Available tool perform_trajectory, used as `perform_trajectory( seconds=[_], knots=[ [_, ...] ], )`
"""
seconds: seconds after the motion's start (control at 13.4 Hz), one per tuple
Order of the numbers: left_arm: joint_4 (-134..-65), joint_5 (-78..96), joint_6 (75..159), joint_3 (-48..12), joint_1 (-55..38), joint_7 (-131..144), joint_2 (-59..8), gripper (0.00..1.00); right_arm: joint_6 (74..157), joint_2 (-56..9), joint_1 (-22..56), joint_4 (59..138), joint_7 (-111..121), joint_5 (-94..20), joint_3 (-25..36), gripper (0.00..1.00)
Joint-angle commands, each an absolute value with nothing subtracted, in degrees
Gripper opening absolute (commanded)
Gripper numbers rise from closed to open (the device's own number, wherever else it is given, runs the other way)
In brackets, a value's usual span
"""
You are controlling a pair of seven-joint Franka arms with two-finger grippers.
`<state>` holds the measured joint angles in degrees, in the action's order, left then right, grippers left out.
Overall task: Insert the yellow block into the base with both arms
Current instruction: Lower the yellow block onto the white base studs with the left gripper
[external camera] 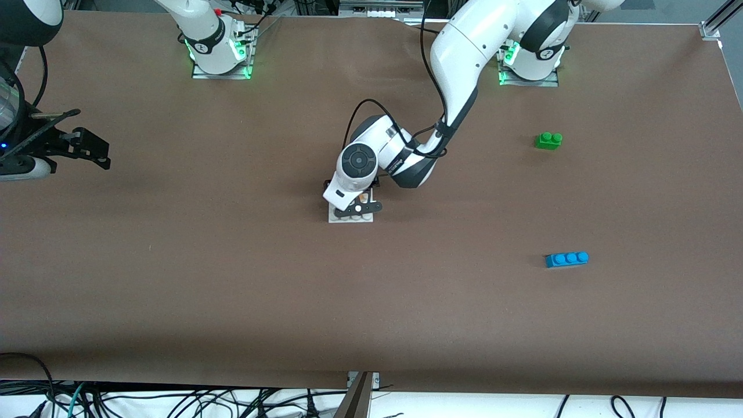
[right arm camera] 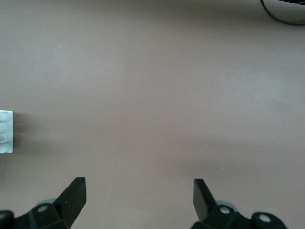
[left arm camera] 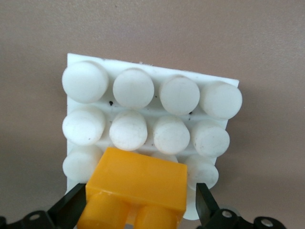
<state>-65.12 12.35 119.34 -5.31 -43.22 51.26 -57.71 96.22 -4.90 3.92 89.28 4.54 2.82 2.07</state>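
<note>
Left wrist view: yellow block (left arm camera: 138, 188) apparently seated on base (left arm camera: 143, 71).

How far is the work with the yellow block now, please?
Done: the yellow block sits on the base. In hand: the left gripper is over it, jaws apart at its sides. Left: whether it is fully pressed in is unclear. The right gripper waits open over bare table.

Yellow block (left arm camera: 138, 186) with 2 studs on white 4x4-stud base (left arm camera: 147, 109), mid-table.
</note>
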Motion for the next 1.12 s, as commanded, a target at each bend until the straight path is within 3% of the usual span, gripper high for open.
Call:
perform_trajectory(
  seconds=[0.0,0.45,1.05],
  knots=[
    [-63.19,11.78,117.17,-4.75,-43.51,51.94,-57.22,1.0,95.98,-4.39,3.69,88.69,4.04,3.25,1.85,1.0],
    [-63.8,11.69,110.66,-4.83,-41.58,54.4,-49.5,1.0,95.98,-4.31,3.6,88.68,4.04,3.25,1.93,1.0],
    [-72.05,11.6,103.62,-4.83,-33.76,47.73,-36.93,1.0,95.89,-4.31,3.52,88.68,4.04,3.16,1.93,1.0]
  ],
)
